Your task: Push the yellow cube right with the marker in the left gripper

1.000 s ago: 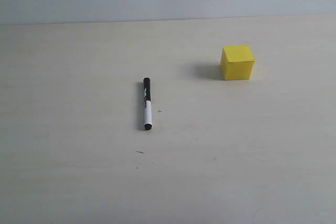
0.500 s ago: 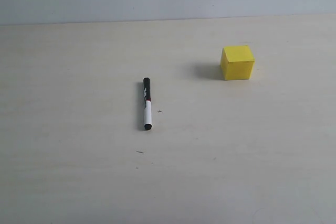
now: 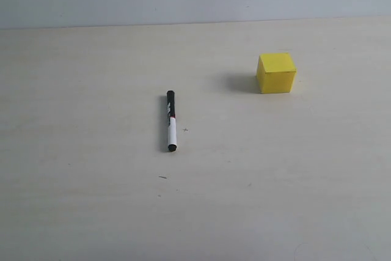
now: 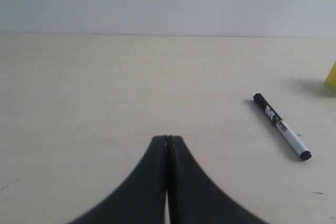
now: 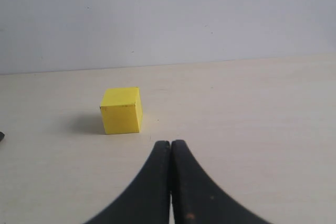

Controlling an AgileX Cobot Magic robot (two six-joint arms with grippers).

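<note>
Yellow matte faces mark the 1 yellow cube (image 3: 277, 73), which stands on the pale wood-grain tabletop (image 3: 91, 181) toward the far right of the exterior view, with its shadow on its left side. 1 marker (image 3: 171, 121) lies flat and free on the tabletop, well apart from the yellow cube, nearer the camera and to the left of it. Its long black cap end points away from the camera, and its white barrel with black print points toward the camera. 2 end effectors appear, 1 in each wrist view. The left end effector (image 4: 167, 139) has its 2 black jaws pressed together and grips nothing; the marker lies ahead of it and off to one side, not touching it. The right end effector (image 5: 170, 142) is likewise closed on nothing, and the yellow cube sits ahead of it, apart.
</note>
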